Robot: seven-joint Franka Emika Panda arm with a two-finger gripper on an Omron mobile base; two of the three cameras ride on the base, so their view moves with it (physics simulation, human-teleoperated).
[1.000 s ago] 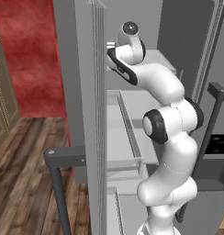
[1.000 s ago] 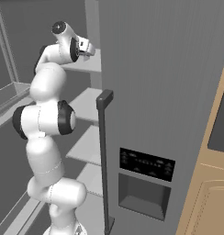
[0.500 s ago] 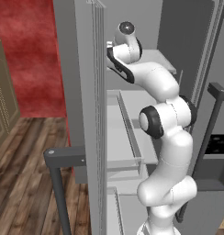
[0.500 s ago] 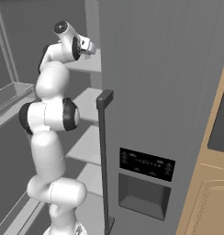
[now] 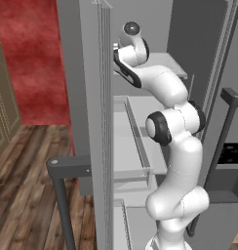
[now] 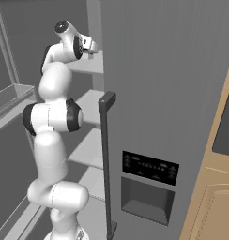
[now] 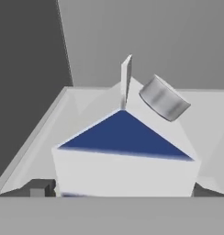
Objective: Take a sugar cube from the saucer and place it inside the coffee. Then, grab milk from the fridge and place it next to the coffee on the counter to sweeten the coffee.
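The milk (image 7: 125, 151), a white gable-topped carton with a dark blue band and a grey round cap (image 7: 163, 98), stands on a pale shelf (image 7: 54, 124) inside the fridge (image 6: 158, 93). It sits very close in the hand view. My gripper (image 7: 118, 190) is open, with one dark fingertip (image 7: 38, 188) to the carton's left and the other to its right, low on its sides. In both base views my arm reaches up to the top shelf (image 5: 165, 61), and the hand (image 6: 89, 45) passes behind the door edge. The saucer, the coffee and the counter are out of view.
The fridge's left door (image 5: 96, 122) stands open edge-on beside my arm, its bar handle (image 5: 67, 168) sticking out low. The right door's long handle (image 6: 106, 154) and dispenser panel (image 6: 149, 166) are close on my right. A tan wooden cabinet (image 6: 215, 197) lies further right.
The arm has stretched a little higher and deeper into the fridge, carrying the hand in over the top shelf. The doors have not moved.
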